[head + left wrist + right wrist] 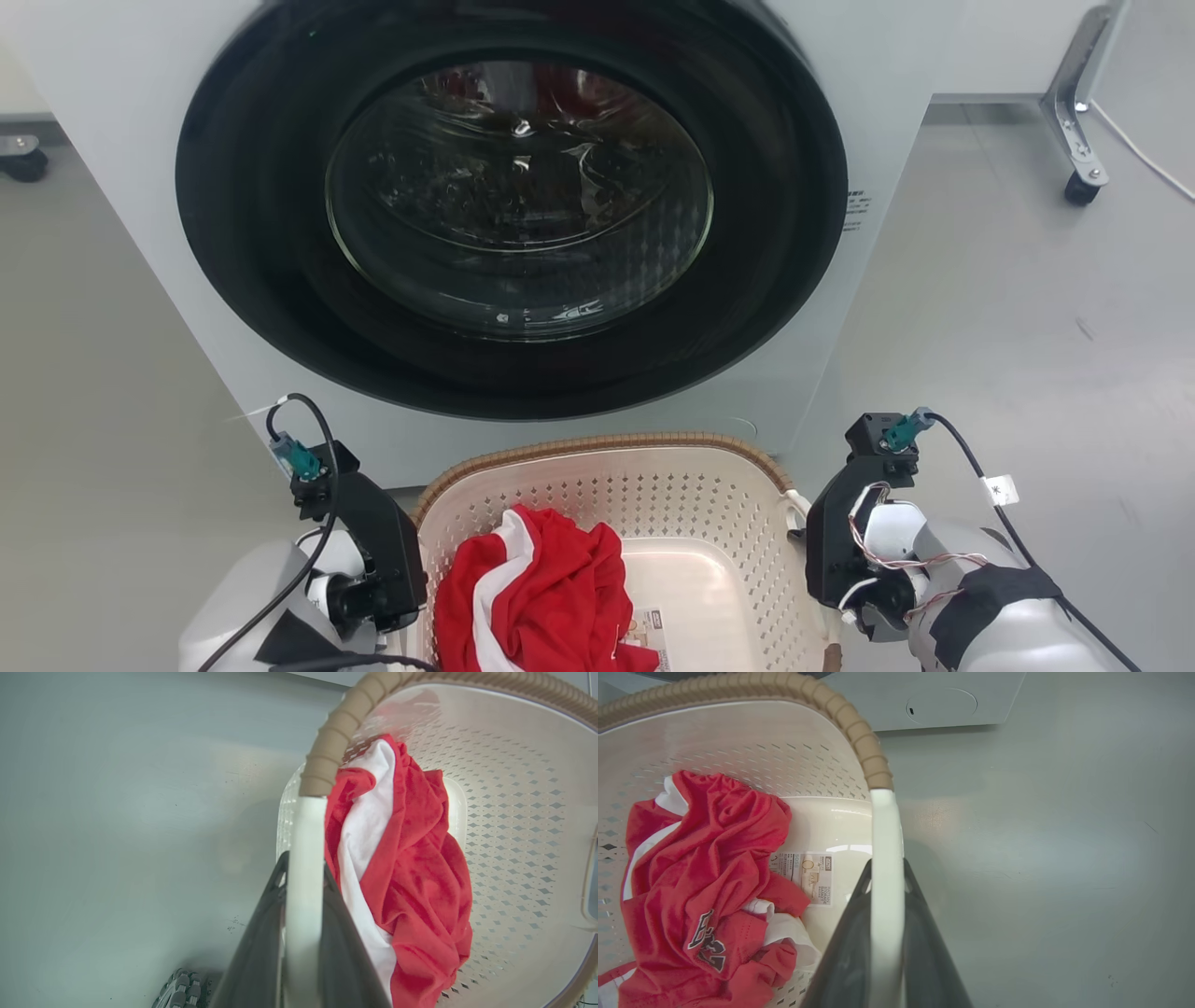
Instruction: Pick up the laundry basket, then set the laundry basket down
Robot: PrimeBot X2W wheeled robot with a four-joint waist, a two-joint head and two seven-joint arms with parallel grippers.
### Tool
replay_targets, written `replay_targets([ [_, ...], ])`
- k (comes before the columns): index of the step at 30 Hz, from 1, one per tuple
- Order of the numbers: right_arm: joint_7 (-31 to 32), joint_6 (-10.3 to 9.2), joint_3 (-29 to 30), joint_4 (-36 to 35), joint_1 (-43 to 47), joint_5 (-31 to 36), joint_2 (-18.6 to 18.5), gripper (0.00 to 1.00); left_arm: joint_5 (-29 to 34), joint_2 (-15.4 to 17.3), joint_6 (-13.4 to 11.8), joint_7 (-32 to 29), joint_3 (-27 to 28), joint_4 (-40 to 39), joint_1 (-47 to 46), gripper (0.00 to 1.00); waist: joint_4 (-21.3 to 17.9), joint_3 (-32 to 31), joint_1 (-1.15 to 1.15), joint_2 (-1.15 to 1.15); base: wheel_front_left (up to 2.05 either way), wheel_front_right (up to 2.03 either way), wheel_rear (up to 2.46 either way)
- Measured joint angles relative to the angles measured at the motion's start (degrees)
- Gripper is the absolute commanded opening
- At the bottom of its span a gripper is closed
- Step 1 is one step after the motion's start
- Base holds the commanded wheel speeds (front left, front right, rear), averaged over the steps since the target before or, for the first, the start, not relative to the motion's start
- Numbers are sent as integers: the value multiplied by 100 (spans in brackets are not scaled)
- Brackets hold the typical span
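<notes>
The laundry basket [653,490] is cream-white and perforated with a brown woven rim, and it sits between my two arms just in front of the washing machine. A red and white garment [541,588] lies in it. My left gripper [303,863] is shut on the basket's white left handle [303,830], one dark finger on each side of it. My right gripper [887,863] is shut the same way on the white right handle [885,826]. Both wrist views show the basket wall [514,812] [761,742] and grey floor below. Whether the basket touches the floor I cannot tell.
A white front-loading washing machine [121,140] with its round dark door [513,215] closed stands close behind the basket. A metal frame leg on a caster [1081,187] stands at the far right. Another caster [23,163] is at the far left. Grey floor [1008,308] spreads on both sides.
</notes>
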State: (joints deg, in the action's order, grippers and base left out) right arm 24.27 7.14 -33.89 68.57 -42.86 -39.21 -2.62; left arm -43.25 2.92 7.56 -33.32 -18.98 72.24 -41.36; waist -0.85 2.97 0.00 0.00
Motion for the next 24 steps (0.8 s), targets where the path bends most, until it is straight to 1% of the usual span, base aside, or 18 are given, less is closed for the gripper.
replay_targets([
  [11,259,0,-38,-70,90,-364,0,0,-49,45,1,-147,0,32,21,0,-28,-257,0,0,0,0,0],
  [24,397,0,-170,-81,110,-525,-1,0,-66,64,1,-198,-13,62,69,0,-31,-414,0,0,0,0,0],
])
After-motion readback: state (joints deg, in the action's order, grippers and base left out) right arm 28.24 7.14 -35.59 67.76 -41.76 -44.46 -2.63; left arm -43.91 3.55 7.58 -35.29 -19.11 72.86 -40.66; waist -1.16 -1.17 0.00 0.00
